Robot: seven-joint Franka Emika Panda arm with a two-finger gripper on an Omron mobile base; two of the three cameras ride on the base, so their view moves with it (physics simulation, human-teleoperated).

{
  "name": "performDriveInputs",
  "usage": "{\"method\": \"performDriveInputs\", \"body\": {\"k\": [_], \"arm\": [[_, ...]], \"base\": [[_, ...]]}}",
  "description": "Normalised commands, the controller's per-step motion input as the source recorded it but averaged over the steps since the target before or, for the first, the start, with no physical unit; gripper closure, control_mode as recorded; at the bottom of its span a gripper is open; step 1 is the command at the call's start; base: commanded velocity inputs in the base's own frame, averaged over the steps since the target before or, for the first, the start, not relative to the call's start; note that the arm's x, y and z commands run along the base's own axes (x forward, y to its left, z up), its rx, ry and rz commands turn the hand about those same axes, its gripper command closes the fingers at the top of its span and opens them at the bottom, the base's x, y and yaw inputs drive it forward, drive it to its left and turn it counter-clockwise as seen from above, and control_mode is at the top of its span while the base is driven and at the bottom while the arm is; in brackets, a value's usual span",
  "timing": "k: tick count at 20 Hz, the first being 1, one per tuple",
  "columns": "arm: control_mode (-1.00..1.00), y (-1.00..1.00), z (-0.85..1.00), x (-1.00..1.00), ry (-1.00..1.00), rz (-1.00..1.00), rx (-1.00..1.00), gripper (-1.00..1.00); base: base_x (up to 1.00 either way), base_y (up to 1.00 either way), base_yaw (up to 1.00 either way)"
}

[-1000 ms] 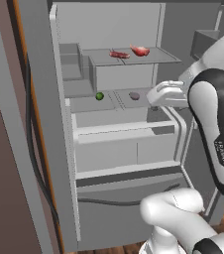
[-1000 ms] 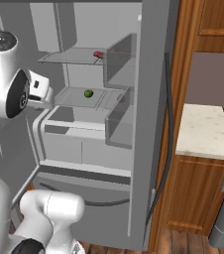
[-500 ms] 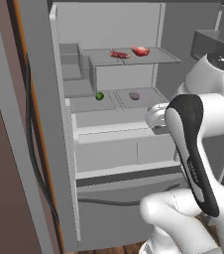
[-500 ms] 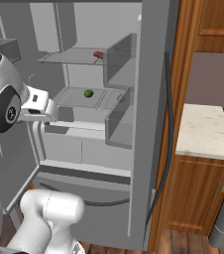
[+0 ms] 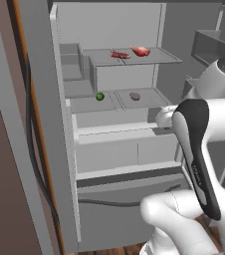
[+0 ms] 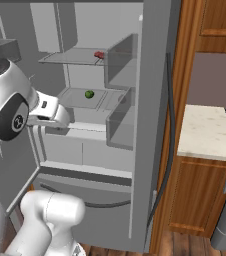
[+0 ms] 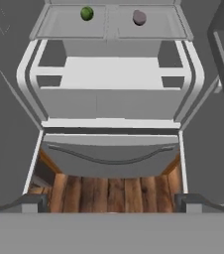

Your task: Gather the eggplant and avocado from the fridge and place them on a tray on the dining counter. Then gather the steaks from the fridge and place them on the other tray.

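Arm reposed in the last second: in the left base view, hand was up at the right edge of the middle shelf beside the eggplant [image 5: 135, 96]; now pulled back and lower, elbow swung across the front of the fridge [image 5: 114, 149]. Hand view now looks down the open fridge front, with the bottom drawer and wood floor between the fingers [image 7: 34, 202]. Fingers spread wide, holding nothing, as a second ago.

Nothing in the fridge moved. Avocado [image 5: 100, 96] sits toward the left edge of the middle shelf, eggplant toward its right, well apart from each other. Two steaks on the upper shelf, darker steak [image 5: 119, 55] just left of the paler steak [image 5: 141, 51], around the middle of that shelf's depth. Right base view shows the avocado [image 6: 89, 94] on the same shelf.

Judgement: no pick made yet, first produce still to fetch. Retreat reads as a re-aim for a fresh approach to the middle shelf, not a carry-away. Task barely begun.
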Motion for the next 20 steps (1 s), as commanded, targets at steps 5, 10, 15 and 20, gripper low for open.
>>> {"method": "performDriveInputs", "body": {"k": [5, 10, 15, 20], "arm": [[-1.0, -0.24, 0.0, 0.0, 0.0, -0.07, 0.0, -1.0], [-1.0, 0.0, 0.0, 0.0, 0.0, -0.01, 0.0, -1.0], [-1.0, 0.0, 0.0, 0.0, 0.0, 0.0, 0.0, -1.0], [1.0, 0.0, 0.0, 0.0, 0.0, 0.0, 0.0, -1.0]], "base": [[0.0, 0.0, 0.0], [0.0, 0.0, 0.0], [0.0, 0.0, 0.0], [0.08, 0.13, 0.0]]}}
